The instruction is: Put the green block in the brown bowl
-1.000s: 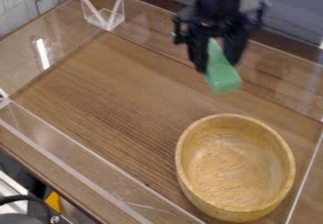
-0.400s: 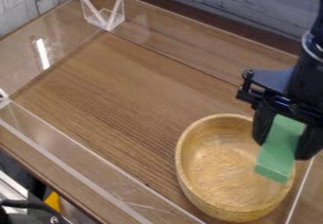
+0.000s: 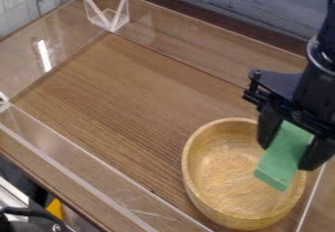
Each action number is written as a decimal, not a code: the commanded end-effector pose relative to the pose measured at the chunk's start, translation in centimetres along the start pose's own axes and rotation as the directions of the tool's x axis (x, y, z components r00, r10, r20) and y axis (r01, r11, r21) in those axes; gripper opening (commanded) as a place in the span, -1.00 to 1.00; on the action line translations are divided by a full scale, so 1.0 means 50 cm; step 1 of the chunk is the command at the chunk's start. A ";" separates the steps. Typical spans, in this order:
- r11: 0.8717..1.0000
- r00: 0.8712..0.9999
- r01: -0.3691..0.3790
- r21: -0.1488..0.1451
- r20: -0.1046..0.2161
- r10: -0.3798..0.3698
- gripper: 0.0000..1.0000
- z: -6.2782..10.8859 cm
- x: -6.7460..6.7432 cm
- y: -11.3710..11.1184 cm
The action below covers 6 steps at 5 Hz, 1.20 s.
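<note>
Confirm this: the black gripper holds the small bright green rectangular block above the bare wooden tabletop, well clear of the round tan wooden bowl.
Wrong place. The camera view shows the black gripper holding the small bright green rectangular block above the round tan wooden bowl, over its right side, not above the bare tabletop.

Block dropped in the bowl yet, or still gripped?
Still gripped: the pincer clamps the block, which hangs tilted over the bowl, not resting in it.
</note>
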<state>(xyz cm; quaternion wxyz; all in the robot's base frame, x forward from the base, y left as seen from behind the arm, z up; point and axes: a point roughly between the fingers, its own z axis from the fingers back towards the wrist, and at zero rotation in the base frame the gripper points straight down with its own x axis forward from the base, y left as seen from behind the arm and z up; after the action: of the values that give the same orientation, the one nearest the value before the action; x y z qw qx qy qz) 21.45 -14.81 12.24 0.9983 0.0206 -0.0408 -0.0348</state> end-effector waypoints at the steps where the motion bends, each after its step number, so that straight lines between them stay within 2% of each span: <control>1: 0.998 0.996 0.060 -0.022 0.071 -0.058 -1.00 0.031 0.002 -0.004; 3: 0.988 0.983 0.155 -0.007 0.104 -0.154 -1.00 0.039 -0.006 -0.003; 6: 0.965 0.954 0.262 0.012 0.147 -0.261 -1.00 0.048 -0.018 0.000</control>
<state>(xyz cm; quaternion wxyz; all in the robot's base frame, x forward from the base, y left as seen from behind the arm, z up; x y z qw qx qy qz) 20.20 -14.62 13.45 0.9817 0.0295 -0.0896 -0.1656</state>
